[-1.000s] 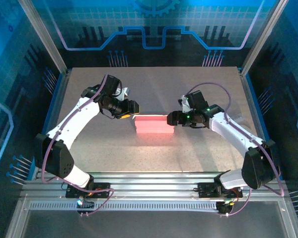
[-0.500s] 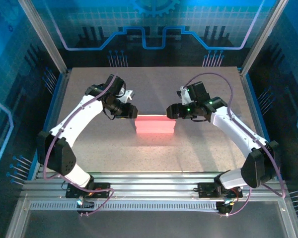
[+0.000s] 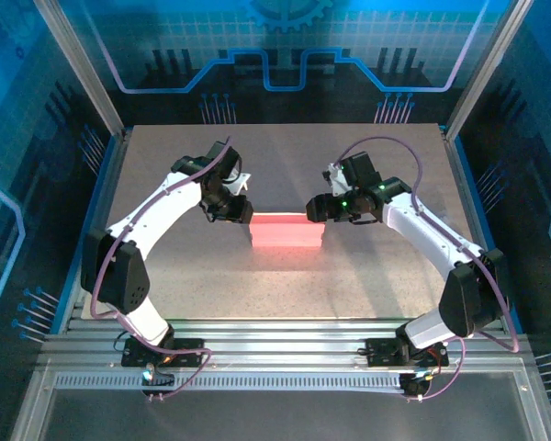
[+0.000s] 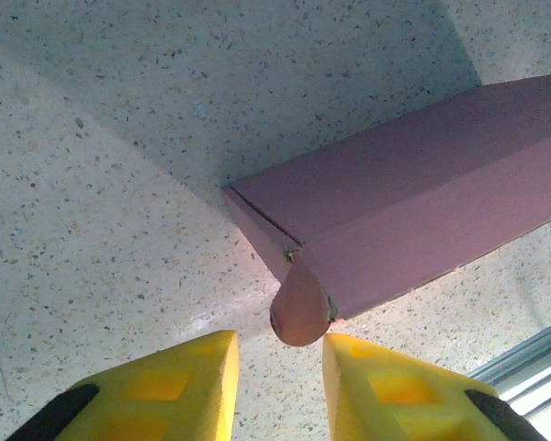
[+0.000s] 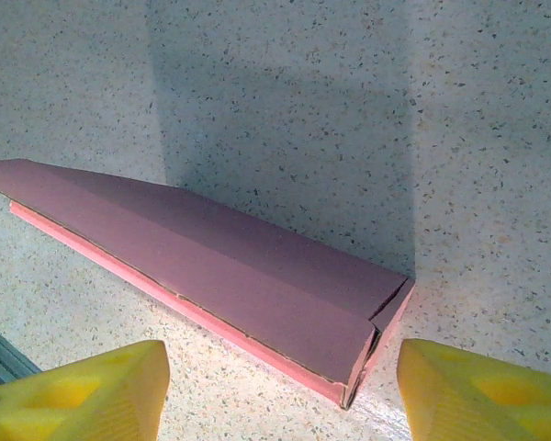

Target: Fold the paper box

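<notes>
Lying near the middle of the surface point(image 3: 349, 294), the paper box point(image 3: 286, 231) reads as a long, low pink block with its panels closed over, so the folding looks nearly done. At its left end a small rounded tab point(image 4: 298, 312) sticks out untucked. At its right end the end flap point(image 5: 392, 314) sits slightly ajar along the seam. The left pincer point(image 4: 280, 354) hovers just beside that tab, its yellow fingers point(image 4: 202, 386) set a narrow gap apart with nothing between them, so it is released rather than grasping. The right pincer point(image 5: 280, 367) hangs over the other end with its fingers spread wide to either side of the corner, released as well and apart from the cardboard. The main risk is that the box is light and nothing pins it. A push on the tab from the left could slide the whole box toward the right instead of tucking the tab in. Pressing off the crease could buckle or crumple the thin tab. With the right end unbraced, the ajar flap could spring further open as the box shifts.
</notes>
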You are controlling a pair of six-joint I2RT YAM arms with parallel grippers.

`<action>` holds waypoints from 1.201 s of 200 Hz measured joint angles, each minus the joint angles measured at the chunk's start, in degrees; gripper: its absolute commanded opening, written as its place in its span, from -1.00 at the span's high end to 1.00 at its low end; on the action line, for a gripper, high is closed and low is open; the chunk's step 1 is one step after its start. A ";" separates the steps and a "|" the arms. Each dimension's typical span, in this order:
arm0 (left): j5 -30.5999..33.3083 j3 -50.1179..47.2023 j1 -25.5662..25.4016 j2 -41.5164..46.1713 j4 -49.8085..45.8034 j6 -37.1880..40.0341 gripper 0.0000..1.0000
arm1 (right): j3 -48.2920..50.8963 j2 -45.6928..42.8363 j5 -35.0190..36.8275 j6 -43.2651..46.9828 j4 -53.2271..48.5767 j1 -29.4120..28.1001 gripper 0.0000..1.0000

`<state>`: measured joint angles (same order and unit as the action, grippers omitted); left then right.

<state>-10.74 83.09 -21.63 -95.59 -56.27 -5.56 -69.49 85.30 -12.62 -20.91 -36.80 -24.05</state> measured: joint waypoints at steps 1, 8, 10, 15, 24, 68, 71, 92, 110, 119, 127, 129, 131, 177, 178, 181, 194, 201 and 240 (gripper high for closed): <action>0.02 0.02 0.00 -0.04 0.02 0.00 0.42 | 0.00 0.02 0.00 -0.02 0.02 0.00 -0.33; 0.00 0.13 -0.04 -0.17 0.22 0.00 0.43 | 0.00 0.15 -0.09 -0.02 0.15 0.00 -0.33; 0.00 0.13 -0.07 -0.24 0.31 0.00 0.43 | 0.00 0.22 -0.15 -0.02 0.22 0.00 -0.32; 0.00 0.13 -0.11 -0.35 0.46 0.00 0.44 | 0.00 0.33 -0.26 -0.02 0.35 0.00 -0.32; -0.02 0.24 -0.24 -0.55 0.59 0.00 0.46 | 0.00 0.55 -0.50 -0.02 0.46 0.00 -0.31; -0.20 1.20 -1.46 -1.51 1.31 -0.02 0.63 | 0.00 1.53 -1.42 -0.02 0.96 0.00 -0.26; -0.20 1.22 -1.51 -1.51 1.29 -0.02 0.65 | 0.00 1.57 -1.44 -0.02 1.01 0.00 -0.25; -0.17 1.31 -1.64 -1.57 1.29 0.00 0.74 | 0.00 1.84 -1.51 -0.02 1.33 0.00 -0.23; -0.13 1.31 -1.64 -1.57 1.25 -0.04 0.78 | 0.00 1.88 -1.49 -0.02 1.33 0.00 -0.20; -0.04 1.31 -1.64 -1.57 1.22 -0.02 0.80 | 0.00 1.88 -1.46 -0.04 1.33 0.00 -0.19; 0.02 1.31 -1.64 -1.57 1.20 -0.04 0.81 | 0.00 1.88 -1.46 -0.04 1.33 0.00 -0.19; 0.02 1.31 -1.64 -1.57 1.18 -0.04 0.82 | 0.00 1.88 -1.46 -0.04 1.33 0.00 -0.19; 0.02 1.31 -1.64 -1.57 1.18 -0.07 0.83 | 0.00 1.88 -1.46 -0.04 1.33 0.00 -0.19; 0.02 1.31 -1.64 -1.57 1.11 -0.31 0.88 | 0.00 1.88 -1.31 -0.07 1.33 0.00 -0.18; 0.02 1.31 -1.64 -1.57 1.14 -0.31 0.88 | 0.00 1.88 -1.31 -0.07 1.33 0.00 -0.18; 0.02 1.31 -1.64 -1.57 1.14 -0.33 0.89 | 0.00 1.88 -1.31 -0.07 1.33 0.00 -0.17; 0.02 1.31 -1.64 -1.57 1.14 -0.44 0.90 | 0.00 1.88 -1.31 -0.07 1.33 0.00 -0.17; 0.00 1.31 -1.64 -1.57 1.14 -0.48 0.91 | 0.02 1.88 -1.29 -0.11 1.36 0.00 -0.17; 0.04 1.29 -1.79 -1.57 1.14 -0.72 0.94 | 0.07 1.88 -1.22 -0.46 1.44 0.00 -0.14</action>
<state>-10.70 84.38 -23.42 -97.17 -55.13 -6.28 -69.43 87.18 -13.85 -21.37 -35.35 -24.05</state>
